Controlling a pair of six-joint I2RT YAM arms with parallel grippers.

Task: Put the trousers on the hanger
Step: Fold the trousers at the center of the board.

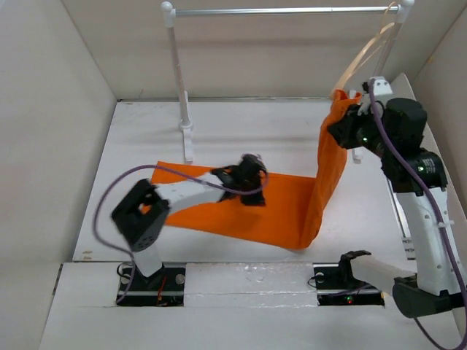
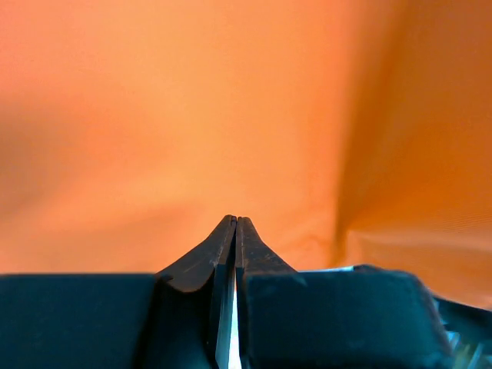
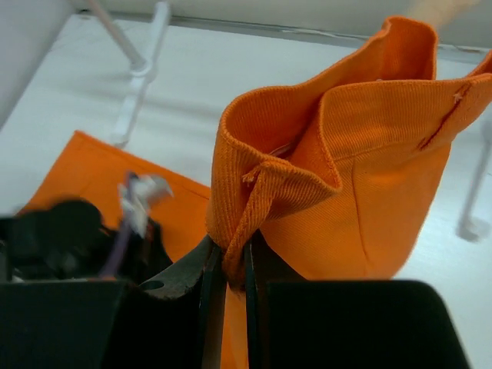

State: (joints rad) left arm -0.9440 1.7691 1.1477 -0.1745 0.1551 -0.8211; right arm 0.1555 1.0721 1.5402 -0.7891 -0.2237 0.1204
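My right gripper (image 3: 228, 265) pinches the trousers' (image 1: 284, 208) waistband by the far-right corner, near the rack (image 1: 175, 73) and hanger (image 1: 361, 55); my left gripper (image 2: 235, 223) is closed.

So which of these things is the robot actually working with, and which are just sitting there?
In the job:
- orange trousers
- pale hanger, up by the right end of the bar
- right gripper, pinching the waistband
- left gripper, shut, over the flat leg

Just standing by:
- white rack with its silver bar
- table
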